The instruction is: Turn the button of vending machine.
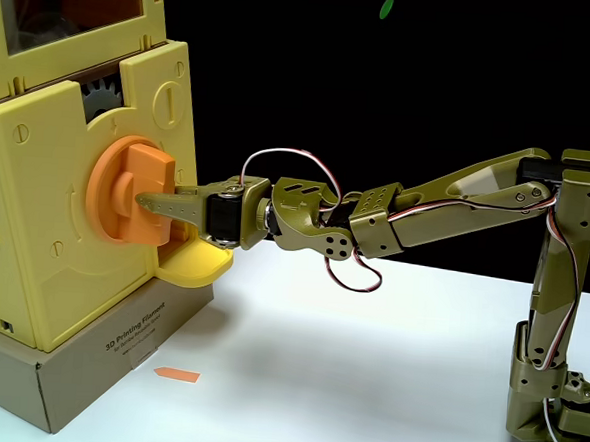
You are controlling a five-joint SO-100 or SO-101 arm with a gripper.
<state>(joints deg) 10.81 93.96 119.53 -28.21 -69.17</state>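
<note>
The pale-yellow vending machine (32, 255) stands at the left of the fixed view, with a clear window on top and a grey gear (102, 97) showing behind its front panel. The button (107, 184), a round orange dial with a raised bar (148, 167), sits on the machine's front face. My olive-green gripper (158, 199) reaches in from the right at dial height. Its fingers are closed around the raised bar, with one pointed finger (171, 206) lying across the bar's near side. The other finger is mostly hidden behind the bar.
A yellow scoop tray (194, 265) juts out just under the gripper. The machine rests on a brown cardboard box (106, 355). A small orange arrow (177, 375) lies on the white table (346, 374). The arm's base (555, 397) stands at the far right.
</note>
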